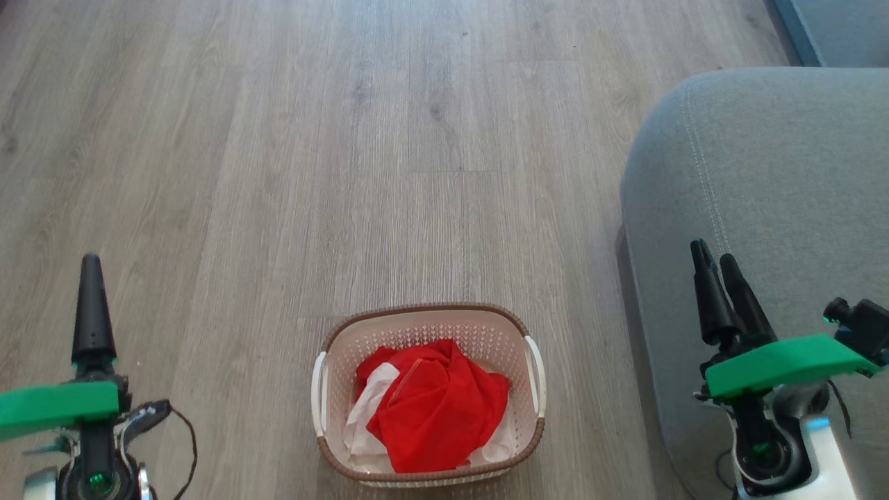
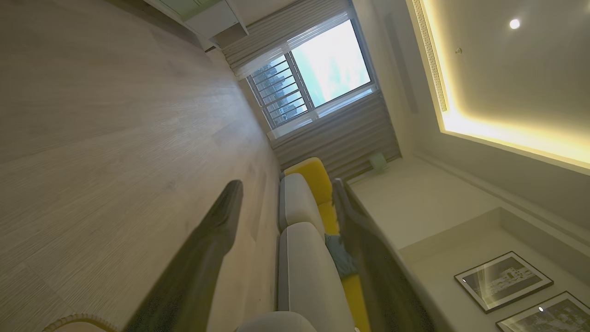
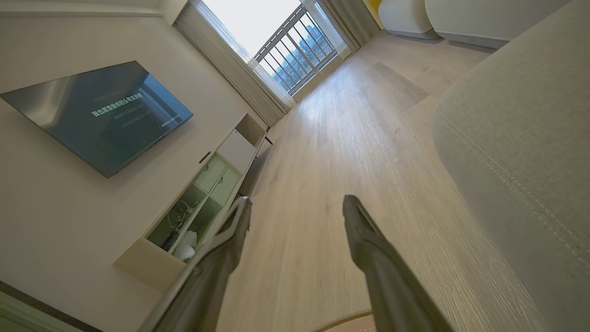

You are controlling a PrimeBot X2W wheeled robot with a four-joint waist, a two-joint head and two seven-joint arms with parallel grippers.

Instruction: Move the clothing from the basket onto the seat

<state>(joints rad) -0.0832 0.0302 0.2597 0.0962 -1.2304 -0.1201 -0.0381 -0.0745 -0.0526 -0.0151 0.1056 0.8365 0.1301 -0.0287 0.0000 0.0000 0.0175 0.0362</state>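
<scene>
fingers (image 1: pixel 92 312) — black, tapered | wrist plates (image 1: pixel 781 362) — green | cable (image 1: pixel 193 444) black

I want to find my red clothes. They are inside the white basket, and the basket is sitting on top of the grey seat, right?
Not quite. The red clothes are inside the white basket, but the basket stands on the wooden floor, beside the grey seat and apart from it, not on top of it. The head view shows this.
</scene>
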